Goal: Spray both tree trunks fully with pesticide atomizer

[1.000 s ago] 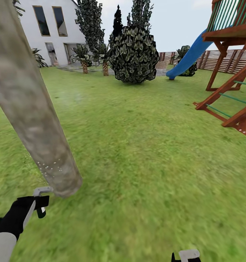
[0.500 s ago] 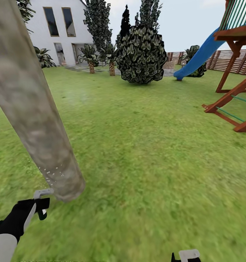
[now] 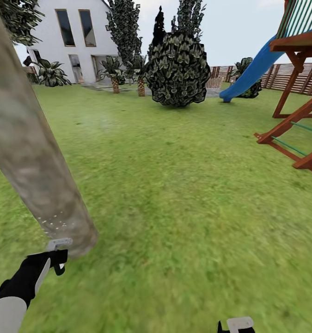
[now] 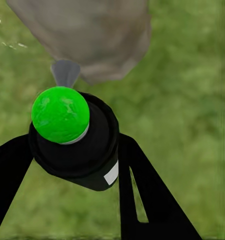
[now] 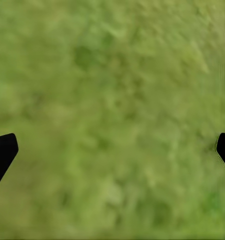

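A thick mottled beige-grey tree trunk (image 3: 31, 148) slants up the left of the head view from the lawn. Fine white pesticide speckles (image 3: 54, 223) dot its foot. My left gripper (image 3: 58, 260) hangs just in front of the trunk's base. In the left wrist view the left gripper (image 4: 75, 162) is shut on the pesticide atomizer (image 4: 77, 150), a black bottle with a white label whose top shows bright green. Its nozzle points at the tree trunk (image 4: 87, 30). My right gripper (image 3: 236, 326) sits at the bottom edge, and its fingertips (image 5: 2, 152) stand wide apart, open over bare grass.
A big round bush (image 3: 176, 69) stands mid-lawn ahead, with dark trees and small palms behind it. A wooden play frame (image 3: 299, 92) with a blue slide (image 3: 248, 74) fills the right side. Beyond lie the white house (image 3: 68, 37) and a slatted fence (image 3: 294, 74). Open grass lies between.
The whole view has shifted as the camera moved, and the trunk now sits further left in the picture. My left gripper stays by the trunk's foot with the atomizer in it.
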Tool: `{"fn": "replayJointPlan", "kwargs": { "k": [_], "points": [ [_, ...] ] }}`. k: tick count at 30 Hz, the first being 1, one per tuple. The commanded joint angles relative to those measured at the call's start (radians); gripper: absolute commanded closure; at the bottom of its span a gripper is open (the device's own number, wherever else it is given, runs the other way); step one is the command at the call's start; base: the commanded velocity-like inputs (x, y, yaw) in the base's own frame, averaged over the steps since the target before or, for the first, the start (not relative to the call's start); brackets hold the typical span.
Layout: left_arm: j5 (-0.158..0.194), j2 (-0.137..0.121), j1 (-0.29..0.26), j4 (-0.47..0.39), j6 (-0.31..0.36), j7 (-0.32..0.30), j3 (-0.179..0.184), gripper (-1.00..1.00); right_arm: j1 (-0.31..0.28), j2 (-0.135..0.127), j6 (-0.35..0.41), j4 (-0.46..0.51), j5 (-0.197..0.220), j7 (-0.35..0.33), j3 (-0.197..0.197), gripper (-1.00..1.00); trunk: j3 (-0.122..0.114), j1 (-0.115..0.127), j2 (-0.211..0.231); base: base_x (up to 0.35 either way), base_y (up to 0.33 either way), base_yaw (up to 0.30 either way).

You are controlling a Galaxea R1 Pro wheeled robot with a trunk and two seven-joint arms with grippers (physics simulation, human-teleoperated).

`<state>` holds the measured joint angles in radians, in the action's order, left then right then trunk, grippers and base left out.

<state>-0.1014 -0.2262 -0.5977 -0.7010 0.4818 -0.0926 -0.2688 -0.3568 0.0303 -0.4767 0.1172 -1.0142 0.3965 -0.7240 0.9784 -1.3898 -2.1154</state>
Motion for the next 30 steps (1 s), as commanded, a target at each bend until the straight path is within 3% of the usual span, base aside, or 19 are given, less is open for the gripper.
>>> {"fn": "replayJointPlan", "kwargs": {
  "k": [1, 8, 14, 19, 24, 30],
  "points": [
    [-0.011, 0.001, -0.001, -0.002, 0.008, -0.010, -0.005, 1.00, -0.001, 0.000, -0.002, -0.001, -0.011, 0.004, -0.008, -1.00, 0.001, 0.000, 0.000, 0.000, -0.276, 0.000],
    [-0.012, 0.000, -0.002, -0.005, 0.032, -0.010, -0.013, 1.00, -0.001, 0.002, -0.002, -0.001, -0.010, 0.004, -0.006, -1.00, 0.001, 0.000, 0.000, 0.000, -0.276, 0.009],
    [-0.012, -0.005, -0.002, -0.007, 0.032, -0.007, -0.018, 1.00, -0.001, 0.002, -0.002, -0.001, -0.011, 0.004, -0.006, -1.00, 0.001, 0.000, 0.000, 0.000, -0.276, 0.253],
    [-0.013, -0.006, -0.002, -0.006, 0.031, -0.007, -0.085, 1.00, -0.001, 0.002, -0.002, -0.001, -0.010, 0.004, -0.006, -1.00, 0.001, 0.000, 0.000, 0.000, -0.276, 0.277],
    [-0.015, -0.002, -0.002, -0.006, 0.031, -0.003, -0.089, 1.00, -0.001, 0.002, -0.002, -0.002, -0.010, 0.004, -0.005, -1.00, 0.001, 0.000, 0.000, 0.128, -0.246, 0.249],
    [-0.008, 0.000, -0.002, -0.006, 0.031, 0.041, -0.089, 1.00, -0.001, 0.001, -0.002, -0.001, -0.012, 0.005, -0.006, -1.00, 0.001, 0.000, 0.000, 0.289, -0.117, 0.017]
  ]
}}
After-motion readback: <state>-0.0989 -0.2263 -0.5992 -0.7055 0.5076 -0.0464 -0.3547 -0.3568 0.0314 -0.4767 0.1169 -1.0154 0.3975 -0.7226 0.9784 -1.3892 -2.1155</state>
